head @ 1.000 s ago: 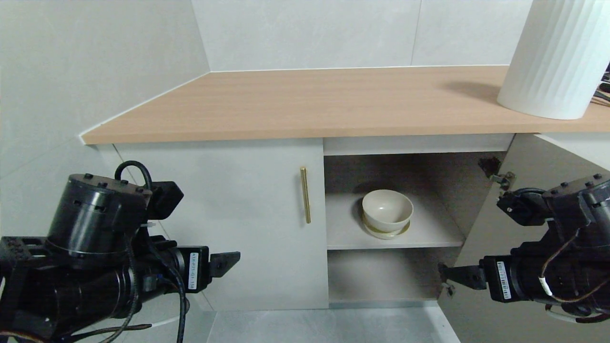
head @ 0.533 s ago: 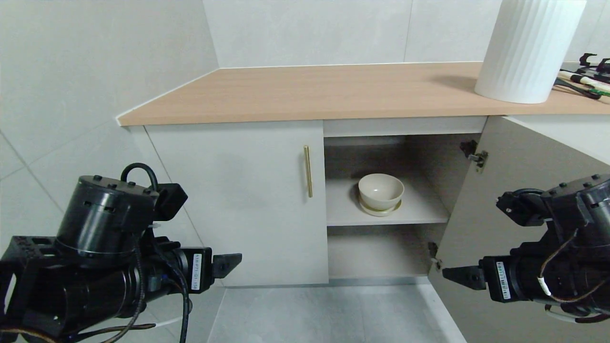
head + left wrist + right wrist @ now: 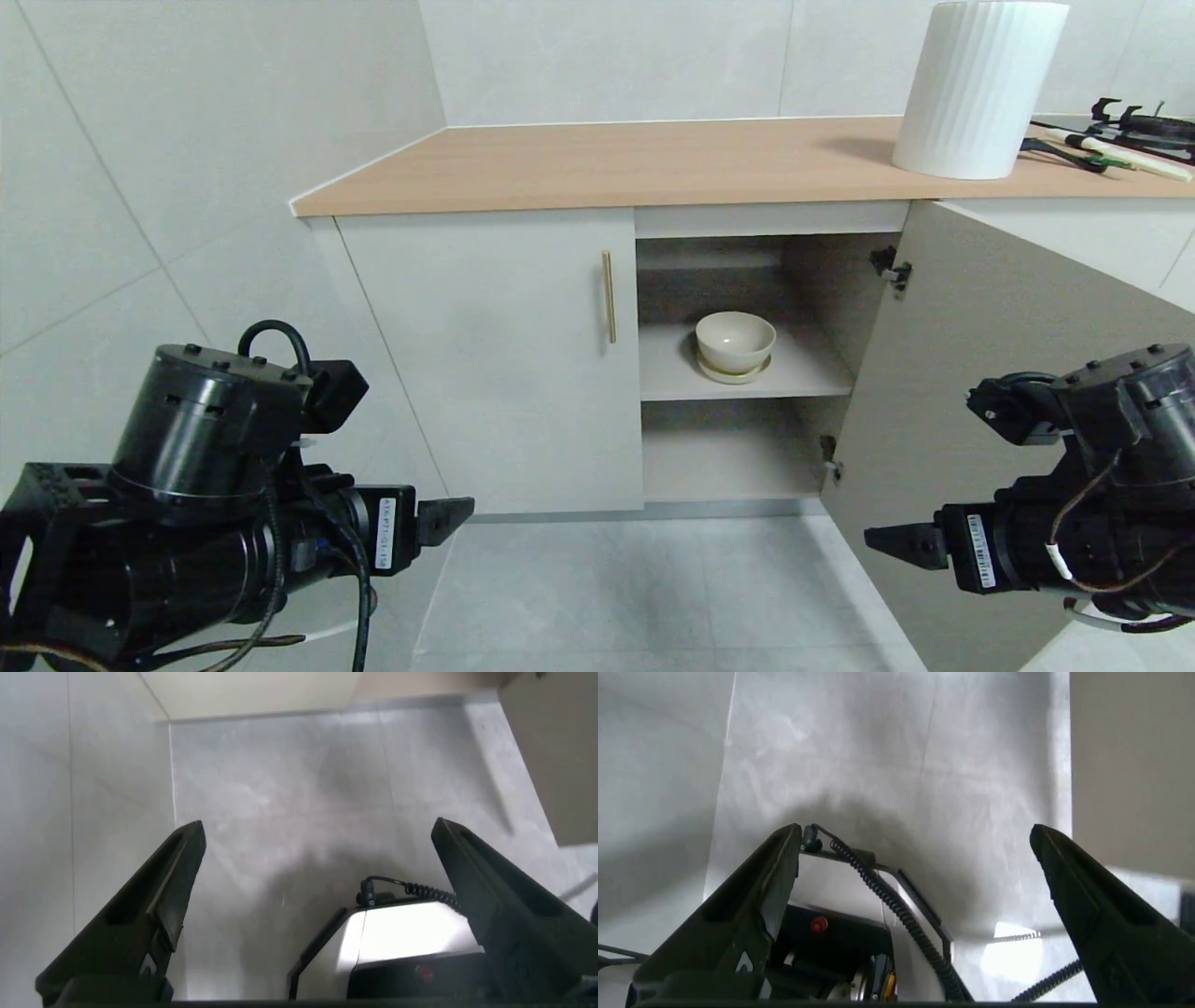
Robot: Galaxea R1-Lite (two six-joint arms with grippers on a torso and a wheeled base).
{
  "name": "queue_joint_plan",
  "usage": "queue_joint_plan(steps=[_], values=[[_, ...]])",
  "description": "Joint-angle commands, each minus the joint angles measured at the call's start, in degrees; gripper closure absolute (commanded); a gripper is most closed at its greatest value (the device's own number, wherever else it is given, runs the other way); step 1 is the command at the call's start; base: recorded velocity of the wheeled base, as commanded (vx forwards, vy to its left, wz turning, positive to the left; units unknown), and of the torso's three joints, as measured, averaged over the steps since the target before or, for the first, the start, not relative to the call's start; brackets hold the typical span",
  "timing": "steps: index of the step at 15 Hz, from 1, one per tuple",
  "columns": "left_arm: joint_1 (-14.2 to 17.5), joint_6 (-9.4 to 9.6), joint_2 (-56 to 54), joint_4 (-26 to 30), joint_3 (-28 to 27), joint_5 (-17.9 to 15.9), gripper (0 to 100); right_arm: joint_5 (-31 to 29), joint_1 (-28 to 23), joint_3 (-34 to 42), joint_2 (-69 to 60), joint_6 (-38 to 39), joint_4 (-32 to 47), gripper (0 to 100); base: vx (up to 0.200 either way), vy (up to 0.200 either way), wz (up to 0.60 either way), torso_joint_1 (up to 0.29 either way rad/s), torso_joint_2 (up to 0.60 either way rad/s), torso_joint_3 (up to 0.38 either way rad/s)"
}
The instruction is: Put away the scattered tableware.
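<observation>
Head view shows the bowl [image 3: 736,340] on a plate [image 3: 733,376] on the cabinet shelf [image 3: 808,371] — wrist views show floor [image 3: 308,765] below, with the left gripper [image 3: 318,827] and right gripper [image 3: 915,831] both spread wide. Arm labels [image 3: 386,534] are too small to read clearly.

Cream bowl [image 3: 736,338] on pale plate [image 3: 734,378], wood-grain countertop [image 3: 607,163], white ribbed vase [image 3: 976,89], gold handle [image 3: 609,296], grey cabinet [image 3: 495,355]

Cabinet shelf [image 3: 814,370]: saucer [image 3: 737,377] under bowl [image 3: 736,340]; countertop [image 3: 607,163]: ribbed white vessel [image 3: 980,89], utensils [image 3: 1106,149]
</observation>
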Motion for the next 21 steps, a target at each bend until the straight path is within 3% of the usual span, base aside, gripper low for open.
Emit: queue_joint_plan(steps=[1, 13, 21], values=[[0.0, 0.03, 0.1, 0.0, 0.0, 0.0, 0, 0.0, 0.0, 0.1, 0.3, 0.0, 0.0, 0, 0.000, 0.000, 0.00, 0.000, 0.00, 0.000], [0.0, 0.12, 0.8, -0.3, 0.0, 0.2, 0, -0.1, 0.0, 0.1, -1.4, -0.9, 1.2, 0, 0.000, -0.017, 0.00, 0.000, 0.00, 0.000], [0.0, 0.03, 0.8, -0.4, 0.0, 0.1, 0, 0.2, 0.1, -2.1, -8.9, -9.7, 19.4, 0, 0.000, -0.200, 0.00, 0.001, 0.00, 0.001]])
